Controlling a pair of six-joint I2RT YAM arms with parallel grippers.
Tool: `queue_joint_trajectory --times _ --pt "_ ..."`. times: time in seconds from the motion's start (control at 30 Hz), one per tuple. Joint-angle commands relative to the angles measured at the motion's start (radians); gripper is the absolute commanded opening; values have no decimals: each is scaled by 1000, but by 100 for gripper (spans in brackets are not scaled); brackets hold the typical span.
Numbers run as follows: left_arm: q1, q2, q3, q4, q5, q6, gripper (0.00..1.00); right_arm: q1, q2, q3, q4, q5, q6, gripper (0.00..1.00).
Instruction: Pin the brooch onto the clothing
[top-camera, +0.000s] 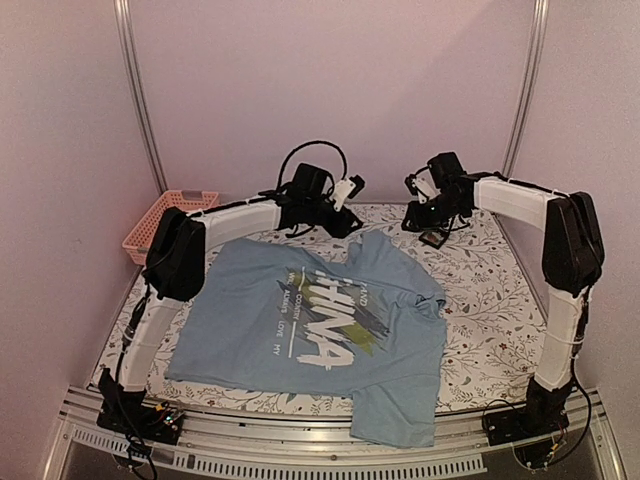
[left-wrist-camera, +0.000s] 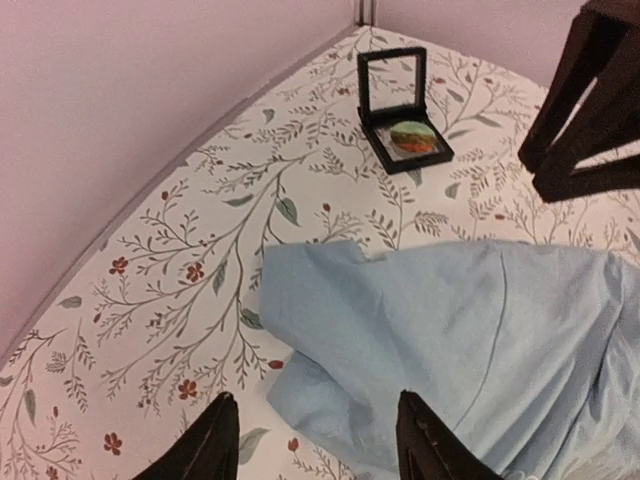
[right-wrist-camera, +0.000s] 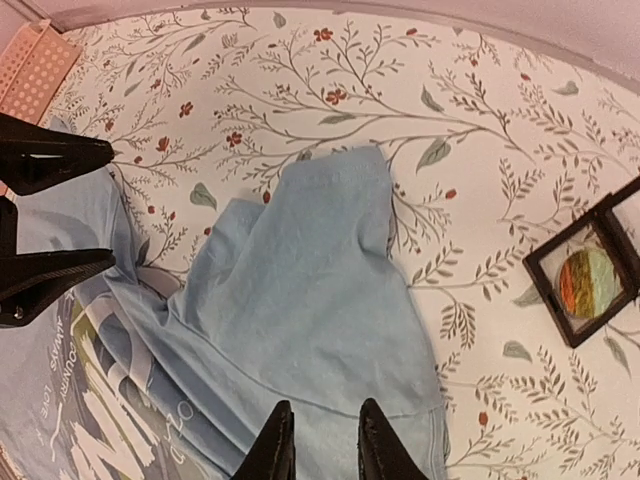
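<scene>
The light blue T-shirt with white "CHINA" lettering lies flat on the table. The brooch, round, orange and greenish, lies in an open small black case on the cloth beyond the shirt's sleeve. It also shows in the right wrist view. My left gripper is open and empty above the sleeve's edge. My right gripper is open by a narrow gap, empty, above the sleeve, with the case to its right. In the top view the case sits just below the right gripper.
A floral tablecloth covers the table. A pink basket stands at the back left. Walls close off the back and both sides. The left gripper's fingers show at the left of the right wrist view.
</scene>
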Motion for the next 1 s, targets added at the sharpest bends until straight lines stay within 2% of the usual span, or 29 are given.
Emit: queue_joint_trajectory --times 0.0,0.2,0.37,0.5,0.7,0.73,0.8,0.97 --pt "47 149 138 -15 20 -191 57 4 154 143 15 -12 -3 24" --pt "42 199 122 45 -24 -247 60 6 307 321 126 -52 30 24" --pt "38 254 221 8 20 -254 60 6 443 450 126 -62 53 24" --pt "36 273 262 -40 -29 -256 61 6 495 472 128 -49 67 24" --pt "-10 307 237 -108 -5 -291 60 6 499 411 126 -30 84 24" --pt "-11 320 241 -106 -3 -310 58 7 495 403 126 -28 82 24" --pt "-9 334 241 -98 -11 -325 47 6 491 387 126 -26 77 24" --pt "4 308 221 -50 28 -323 4 6 489 371 124 -35 66 24"
